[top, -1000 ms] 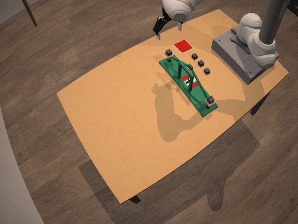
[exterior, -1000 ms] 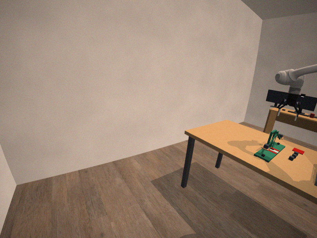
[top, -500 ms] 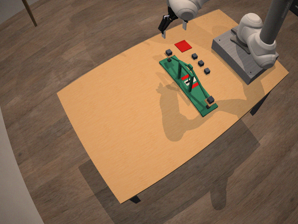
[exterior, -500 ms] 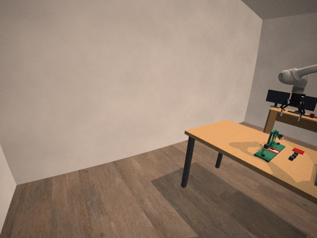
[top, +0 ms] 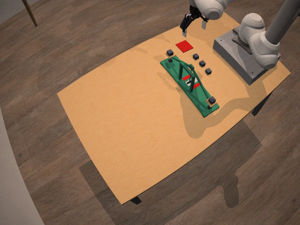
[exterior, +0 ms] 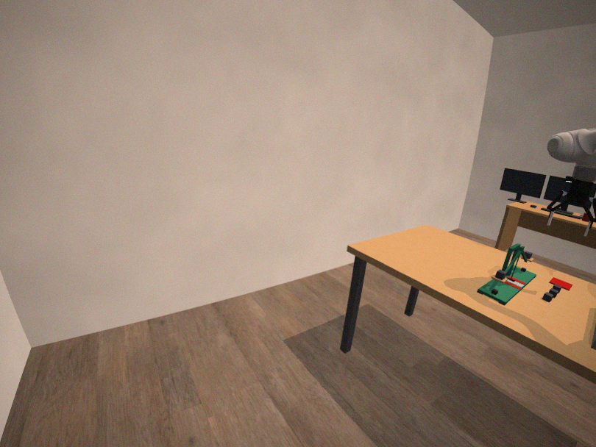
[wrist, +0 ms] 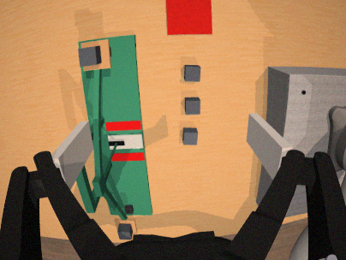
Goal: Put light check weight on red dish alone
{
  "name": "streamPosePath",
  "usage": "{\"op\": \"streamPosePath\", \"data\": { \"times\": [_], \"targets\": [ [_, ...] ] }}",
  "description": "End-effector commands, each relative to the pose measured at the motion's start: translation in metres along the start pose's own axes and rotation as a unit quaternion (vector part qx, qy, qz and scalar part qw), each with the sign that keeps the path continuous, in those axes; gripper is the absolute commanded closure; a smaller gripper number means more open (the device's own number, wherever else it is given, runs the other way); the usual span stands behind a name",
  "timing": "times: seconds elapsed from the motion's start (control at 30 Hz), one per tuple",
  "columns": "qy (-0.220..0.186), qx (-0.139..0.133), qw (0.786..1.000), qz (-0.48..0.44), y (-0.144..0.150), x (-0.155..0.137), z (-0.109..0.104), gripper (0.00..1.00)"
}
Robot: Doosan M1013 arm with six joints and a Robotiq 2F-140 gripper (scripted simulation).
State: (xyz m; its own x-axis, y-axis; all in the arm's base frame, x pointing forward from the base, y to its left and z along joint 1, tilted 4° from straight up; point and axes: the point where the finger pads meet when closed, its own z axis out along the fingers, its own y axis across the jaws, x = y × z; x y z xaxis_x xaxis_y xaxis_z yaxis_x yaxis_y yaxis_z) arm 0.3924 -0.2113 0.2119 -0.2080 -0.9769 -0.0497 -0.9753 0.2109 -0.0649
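The red dish (top: 184, 46) (exterior: 561, 284) (wrist: 189, 17) lies flat and bare. The green rocker balance (top: 198, 98) (exterior: 502, 294) (wrist: 122, 85) carries one dark weight (top: 170, 52) (exterior: 528, 254) (wrist: 90, 56) on the pan at the dish end and another weight (top: 212, 100) (exterior: 500, 274) (wrist: 125, 231) on the other pan. The pointer's black tip (top: 189, 82) (wrist: 116, 143) hangs over the white field. Three alike weights stand apart in a row beside the balance: one nearest the dish (top: 195, 56) (wrist: 192, 73), a middle one (top: 202, 63) (wrist: 192, 105) and a far one (top: 208, 71) (wrist: 190, 136). My gripper (top: 194, 29) (exterior: 569, 223) (wrist: 169, 131) is open and empty, high above the table.
The grey robot base block (top: 232, 60) (wrist: 313, 115) stands on the wooden table (top: 116, 116) (exterior: 423, 250), across the loose row from the balance. The balance's upright posts and beam rise above its base. A desk with monitors (exterior: 522, 182) stands behind in the exterior view.
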Motion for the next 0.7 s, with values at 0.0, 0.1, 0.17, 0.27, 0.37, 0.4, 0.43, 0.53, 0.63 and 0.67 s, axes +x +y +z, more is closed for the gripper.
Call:
{"op": "streamPosePath", "data": {
  "times": [0.0,0.1,0.17,0.27,0.37,0.4,0.43,0.53,0.63,0.67],
  "targets": [
    [0.001,-0.003,1.0,0.0,0.031,-0.013,-0.001,0.0],
    [0.001,-0.003,1.0,0.0,0.043,-0.018,-0.001,0.0],
    [0.001,-0.003,1.0,0.0,0.043,-0.018,-0.001,0.0],
    [0.001,-0.003,1.0,0.0,0.047,-0.02,-0.001,0.0],
    [0.001,-0.003,1.0,0.0,0.048,-0.021,-0.001,0.0],
    [0.001,-0.003,1.0,0.0,0.048,-0.021,-0.001,0.0],
    [0.001,-0.003,1.0,0.0,0.048,-0.021,-0.001,0.0],
    [0.001,-0.003,1.0,0.0,0.048,-0.021,-0.001,0.0],
    [0.001,-0.003,1.0,0.0,0.048,-0.021,-0.001,0.0],
    [0.001,-0.003,1.0,0.0,0.048,-0.021,-0.001,0.0]
  ]
}}
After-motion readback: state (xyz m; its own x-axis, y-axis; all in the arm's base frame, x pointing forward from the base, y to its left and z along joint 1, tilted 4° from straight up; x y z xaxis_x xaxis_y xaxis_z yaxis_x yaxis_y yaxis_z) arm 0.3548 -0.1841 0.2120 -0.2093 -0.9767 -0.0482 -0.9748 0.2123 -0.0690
